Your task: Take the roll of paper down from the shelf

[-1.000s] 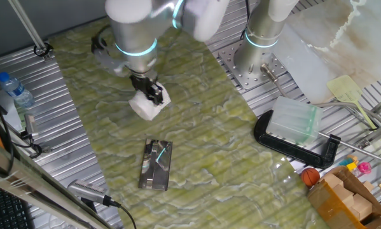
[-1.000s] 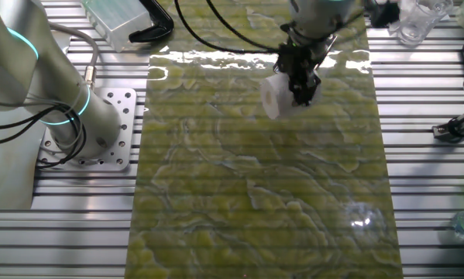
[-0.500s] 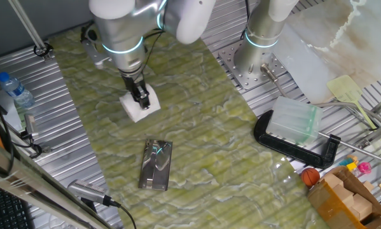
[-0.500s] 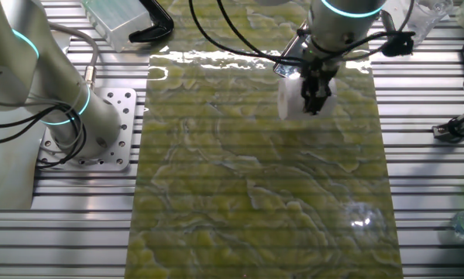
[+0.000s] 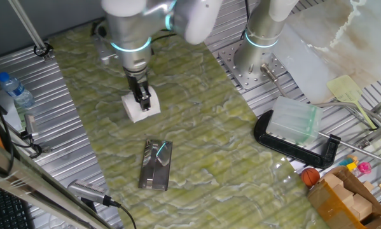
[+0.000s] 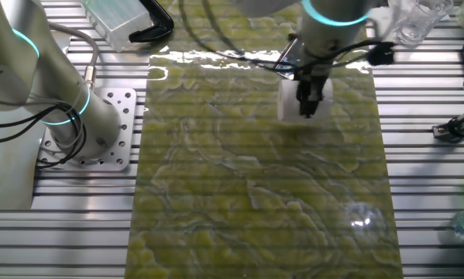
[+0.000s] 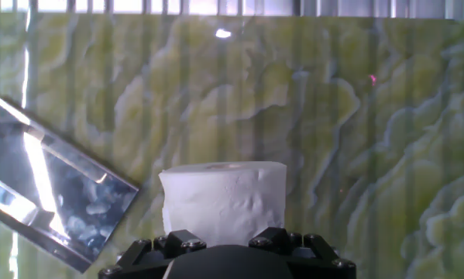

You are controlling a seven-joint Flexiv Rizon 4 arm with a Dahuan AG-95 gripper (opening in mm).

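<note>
**Operator:** Starting with one fixed view. I have the gripper [image 5: 142, 97] closed on the roll of paper [image 5: 139, 108], and the roll sits low over the green mat [image 5: 203, 146], well apart from the shelf [image 5: 156, 165], which lies flat and bare nearer the camera. I can't tell from here whether the roll's bottom is touching the mat.

**Observer:** And from the other side?

**Operator:** In the other fixed view the fingers [image 6: 309, 94] come straight down over the front of the roll of paper [image 6: 293, 105], holding it by the middle. There's a faint shadow just beneath it, so I judge it is still several centimetres above the surface. The shelf shows partly behind the gripper.

**Observer:** Hand view?

**Operator:** The roll of paper [image 7: 225, 203] is held on its side right in front of the hand, one end face visible, and the shelf [image 7: 49, 194] shows as a shiny plate off to the left, not touching it.

**Observer:** What worries you?

**Operator:** Two things, both guesses. If I let go while it's above the mat, the soft roll could tip and wander back toward the shelf. And if I press lower with the grip still closed, I'd squash the paper, or it might cling to a finger when I open.
</note>
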